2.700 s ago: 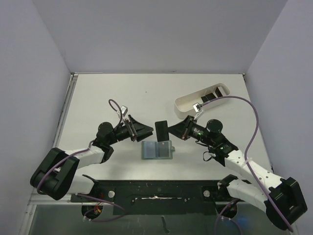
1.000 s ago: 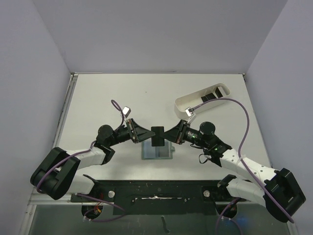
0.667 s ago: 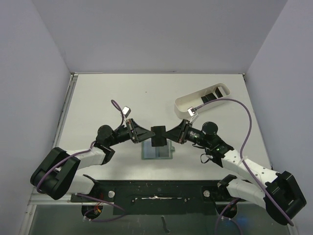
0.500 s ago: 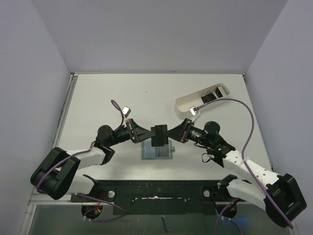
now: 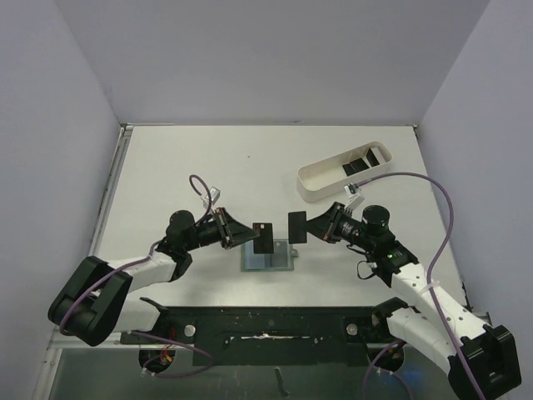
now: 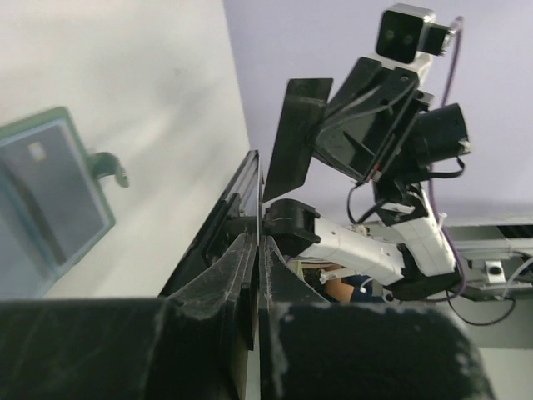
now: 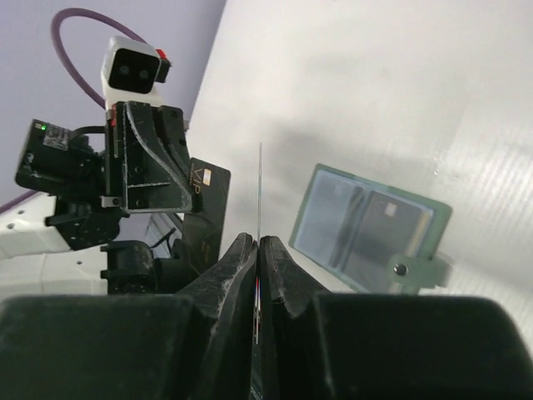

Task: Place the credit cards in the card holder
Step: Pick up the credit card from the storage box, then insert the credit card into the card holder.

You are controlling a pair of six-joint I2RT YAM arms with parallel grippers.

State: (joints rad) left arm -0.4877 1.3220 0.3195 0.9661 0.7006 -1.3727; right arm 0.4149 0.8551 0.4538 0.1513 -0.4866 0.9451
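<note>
Seen edge-on from the wrist cameras, each held card shrinks to a thin line, its face unreadable. From above, the left gripper [image 5: 250, 237] is clamped on one black credit card [image 5: 264, 238] and the right gripper [image 5: 311, 227] pinches a second card [image 5: 297, 227]. The two are held apart over the card holder [image 5: 268, 257]. The holder lies open on the desk [image 5: 183, 158], cut off at the left wrist view's edge. What its bluish pockets [image 7: 337, 218] hold is hard to make out. The white tray [image 5: 321, 179] beyond contains more black cards [image 5: 360, 163].
</note>
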